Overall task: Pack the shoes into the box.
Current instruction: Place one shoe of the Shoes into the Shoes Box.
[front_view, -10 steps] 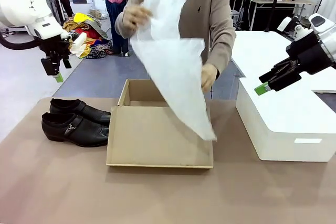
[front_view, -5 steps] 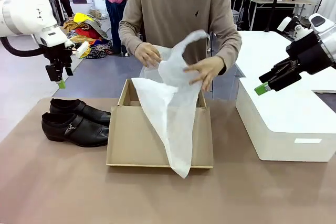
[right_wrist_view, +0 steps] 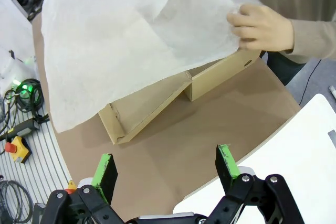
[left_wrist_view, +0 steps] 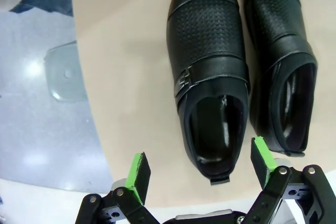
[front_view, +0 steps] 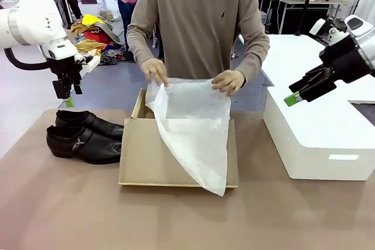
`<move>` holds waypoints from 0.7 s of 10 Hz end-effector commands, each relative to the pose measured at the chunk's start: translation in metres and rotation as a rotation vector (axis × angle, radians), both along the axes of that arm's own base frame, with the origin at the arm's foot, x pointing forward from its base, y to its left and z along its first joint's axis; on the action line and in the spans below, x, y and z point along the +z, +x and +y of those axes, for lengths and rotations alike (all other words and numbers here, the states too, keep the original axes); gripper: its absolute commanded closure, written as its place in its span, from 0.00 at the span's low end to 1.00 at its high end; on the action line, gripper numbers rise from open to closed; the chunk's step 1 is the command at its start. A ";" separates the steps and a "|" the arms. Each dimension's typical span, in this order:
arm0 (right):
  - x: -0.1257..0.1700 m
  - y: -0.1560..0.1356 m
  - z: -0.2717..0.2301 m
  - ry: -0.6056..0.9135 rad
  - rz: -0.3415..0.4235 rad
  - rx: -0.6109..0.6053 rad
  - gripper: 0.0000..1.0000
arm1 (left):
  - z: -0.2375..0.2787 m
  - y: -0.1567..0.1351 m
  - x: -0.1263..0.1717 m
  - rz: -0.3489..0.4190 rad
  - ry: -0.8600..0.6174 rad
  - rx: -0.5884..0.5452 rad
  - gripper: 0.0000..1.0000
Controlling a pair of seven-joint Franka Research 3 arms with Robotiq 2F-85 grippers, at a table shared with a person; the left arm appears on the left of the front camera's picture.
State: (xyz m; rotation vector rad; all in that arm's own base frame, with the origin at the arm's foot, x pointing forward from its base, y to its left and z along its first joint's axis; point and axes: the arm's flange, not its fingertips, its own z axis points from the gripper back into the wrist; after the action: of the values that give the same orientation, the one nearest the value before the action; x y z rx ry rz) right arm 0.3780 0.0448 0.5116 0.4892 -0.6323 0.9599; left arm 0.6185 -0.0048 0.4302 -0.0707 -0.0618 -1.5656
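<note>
Descending left gripper (left_wrist_view: 201, 165), jaws wide and empty, above dress shoes (front_view: 85, 136), paired near table (front_view: 58, 209) left edge, just beside cardboard shoebox (front_view: 146, 159). Person's hands (front_view: 155, 69) are laying tissue paper (front_view: 196, 127). We lower left gripper, then straddle one shoe squarely at heel opening. Right gripper (right_wrist_view: 165, 169) wide, empty.

A large white box (front_view: 319, 139) sits at right on the brown table (front_view: 176, 221); colourful clothes (front_view: 94, 30) lie heaped at upper left.

Box (front_view: 146, 156) floor, seemingly, under tissue paper (front_view: 196, 127)
</note>
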 end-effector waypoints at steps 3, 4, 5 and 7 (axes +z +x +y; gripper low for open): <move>-0.002 0.003 -0.001 0.025 -0.022 0.023 0.00 | -0.003 0.012 -0.016 0.069 0.021 0.023 0.00; -0.002 0.003 -0.001 0.025 -0.022 0.023 0.00 | -0.002 0.014 -0.021 0.079 0.021 0.026 0.00; -0.002 0.003 -0.001 0.025 -0.022 0.023 0.00 | -0.001 0.016 -0.024 0.081 0.024 0.029 0.00; -0.002 0.003 -0.001 0.025 -0.022 0.023 0.00 | 0.000 0.021 -0.033 0.086 0.032 0.019 0.00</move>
State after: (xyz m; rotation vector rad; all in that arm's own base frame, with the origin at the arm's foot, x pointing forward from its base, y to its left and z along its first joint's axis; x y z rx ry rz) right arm 0.3780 0.0447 0.5116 0.4892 -0.6323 0.9600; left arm 0.6327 -0.0055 0.3959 -0.1191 0.0035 -1.5441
